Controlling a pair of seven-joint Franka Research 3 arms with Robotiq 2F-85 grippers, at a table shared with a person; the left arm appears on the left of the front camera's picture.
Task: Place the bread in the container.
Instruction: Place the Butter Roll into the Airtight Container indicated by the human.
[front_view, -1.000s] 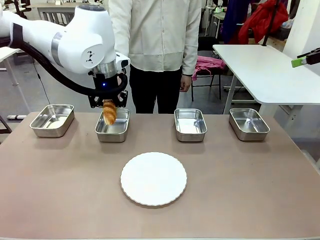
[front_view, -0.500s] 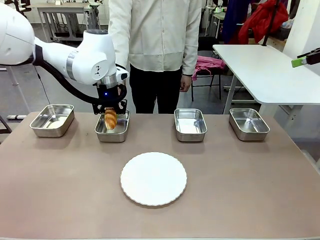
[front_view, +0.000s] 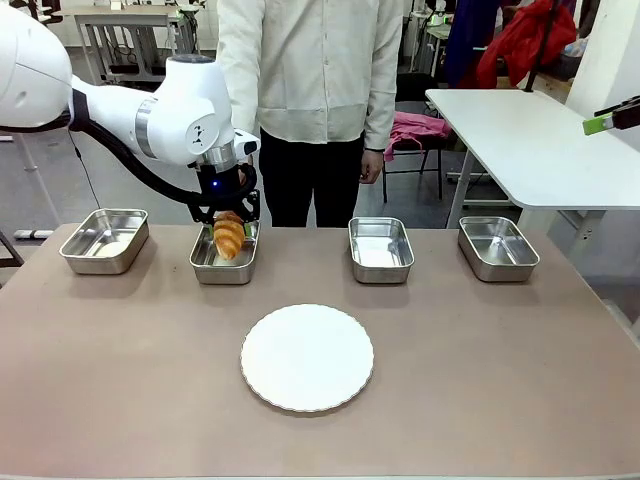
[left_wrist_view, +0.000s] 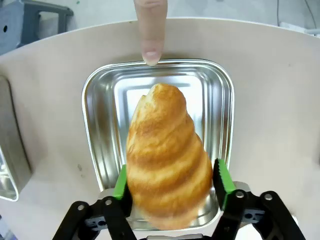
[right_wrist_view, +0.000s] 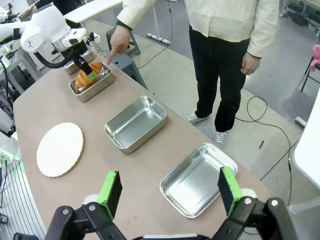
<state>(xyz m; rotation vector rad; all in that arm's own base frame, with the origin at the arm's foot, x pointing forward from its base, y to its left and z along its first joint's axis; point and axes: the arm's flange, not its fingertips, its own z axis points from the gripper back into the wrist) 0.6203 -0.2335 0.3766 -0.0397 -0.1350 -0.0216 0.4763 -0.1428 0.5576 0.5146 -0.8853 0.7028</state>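
Gripping the bread between both green pads of the left hand, tilted, low over the container; right hand hanging wide open.

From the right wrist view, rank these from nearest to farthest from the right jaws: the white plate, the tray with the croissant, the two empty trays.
1. Empty tray, just ahead of the right gripper.
2. Second empty tray, mid-table.
3. White plate, off to the left.
4. Tray holding the croissant, far end, by the person's finger.
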